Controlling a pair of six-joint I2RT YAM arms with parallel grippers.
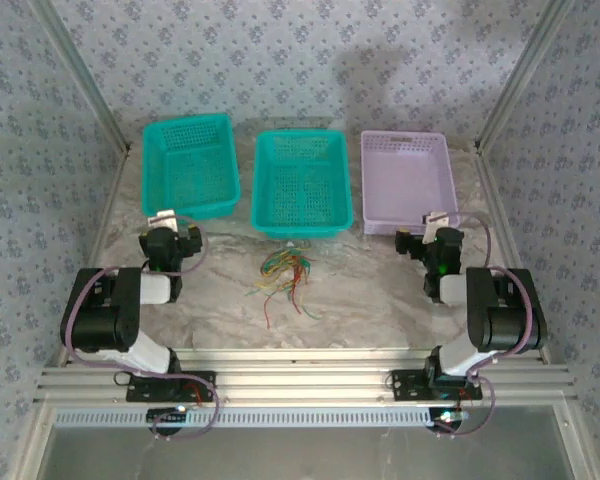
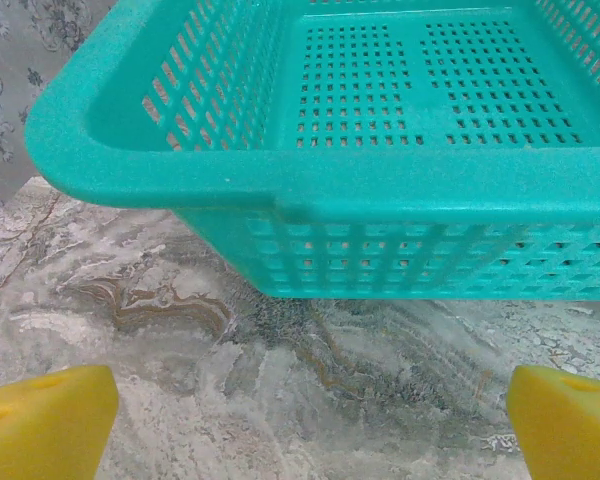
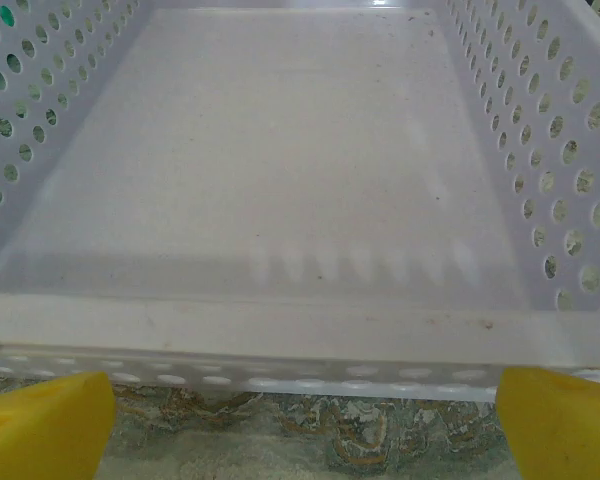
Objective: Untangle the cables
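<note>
Cables (image 1: 285, 275) lie in one loose knot of red, green and yellow-cream strands on the marble-patterned table (image 1: 380, 300), between the two arms and just on the near side of the middle teal basket (image 1: 302, 135), with a few loose ends trailing toward the near edge. They look very light, thin and limp, so a lifted strand would likely sag and drag its neighbours along rather than hold any shape. The smooth insulation may slip through a shallow pinch, and because the strands lie flat on the table there is little to get under. The best hold, as I judge it, is a free end or an outer loop at the fringe of the knot, with one arm pinning the bundle while the other draws a single colour away. The left gripper (image 2: 305, 425) hovers with its jaws spread wide and nothing between them, its yellow pads (image 2: 45, 420) framing the near wall of the left teal basket (image 2: 280, 180). The right gripper (image 3: 300, 430) is likewise wide open and empty, facing the near rim of the purple basket (image 3: 280, 325). Both are well apart from the knot.
</note>
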